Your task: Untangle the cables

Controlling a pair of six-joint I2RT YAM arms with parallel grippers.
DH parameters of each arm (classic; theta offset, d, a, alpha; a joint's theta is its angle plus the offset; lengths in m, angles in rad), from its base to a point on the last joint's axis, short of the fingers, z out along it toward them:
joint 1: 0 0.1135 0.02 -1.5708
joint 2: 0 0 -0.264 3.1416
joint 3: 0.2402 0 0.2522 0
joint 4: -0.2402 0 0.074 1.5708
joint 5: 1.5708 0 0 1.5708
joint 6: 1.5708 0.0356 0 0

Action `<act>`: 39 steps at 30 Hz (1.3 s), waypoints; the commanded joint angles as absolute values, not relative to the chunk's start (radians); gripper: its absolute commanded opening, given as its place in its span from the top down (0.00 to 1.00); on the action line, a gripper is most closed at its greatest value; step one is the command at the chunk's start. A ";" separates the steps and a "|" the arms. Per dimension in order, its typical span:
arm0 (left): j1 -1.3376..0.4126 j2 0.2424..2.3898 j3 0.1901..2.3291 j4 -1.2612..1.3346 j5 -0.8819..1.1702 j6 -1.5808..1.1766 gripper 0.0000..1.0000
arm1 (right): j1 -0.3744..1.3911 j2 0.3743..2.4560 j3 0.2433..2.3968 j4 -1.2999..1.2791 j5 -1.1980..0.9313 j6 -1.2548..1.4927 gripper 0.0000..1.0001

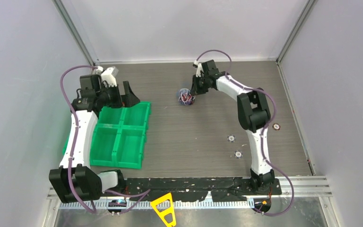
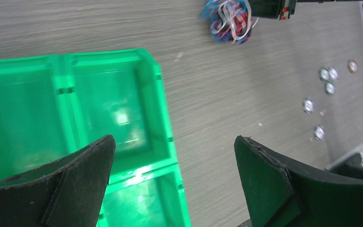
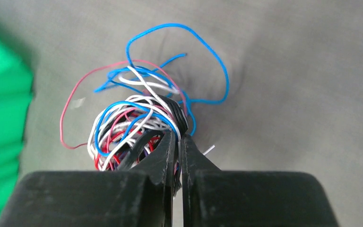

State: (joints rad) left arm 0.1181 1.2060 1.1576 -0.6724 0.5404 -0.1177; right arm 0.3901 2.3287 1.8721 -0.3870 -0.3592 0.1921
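Observation:
The cables (image 1: 185, 97) are bunched in a small multicoloured ball at the far middle of the table. In the right wrist view the ball (image 3: 137, 123) shows white, blue, red and black wires with loose blue and red loops sticking out. My right gripper (image 3: 179, 138) is shut on wires at the ball's right side; it shows in the top view (image 1: 194, 91) too. The ball also appears in the left wrist view (image 2: 230, 21). My left gripper (image 2: 174, 144) is open and empty, over the green bin's far right corner, well left of the ball.
A green four-compartment bin (image 1: 121, 135) stands at the left. Several small round discs (image 1: 231, 138) lie on the table right of centre, one more (image 1: 276, 126) near the right arm. Walls close the table at the back and sides.

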 commanded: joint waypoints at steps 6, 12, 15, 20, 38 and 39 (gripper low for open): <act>-0.173 1.304 1.255 -0.541 0.789 -0.119 0.01 | 0.397 1.687 1.474 -0.381 -0.607 0.079 0.95; -0.378 1.401 1.286 -0.341 0.826 -0.261 0.01 | 0.398 1.528 1.321 -0.418 -0.645 0.056 0.95; -0.479 1.453 1.307 -0.293 0.804 -0.273 0.01 | 0.400 1.482 1.274 -0.417 -0.655 0.060 0.94; -0.538 1.562 1.301 -0.239 0.842 -0.348 0.25 | 0.400 1.419 1.229 -0.421 -0.688 0.065 0.94; -0.273 1.458 1.064 -0.457 0.812 -0.126 1.00 | 0.023 1.435 1.195 -0.671 -0.537 -0.230 0.92; -0.257 1.457 1.061 -0.471 0.804 -0.116 1.00 | -0.010 1.446 1.197 -0.687 -0.511 -0.241 0.91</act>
State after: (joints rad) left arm -0.3157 1.4857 1.0817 -0.3588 0.8593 -0.2195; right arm 0.0750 1.4136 1.1683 -0.6106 -0.6327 -0.1192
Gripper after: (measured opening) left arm 0.008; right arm 0.094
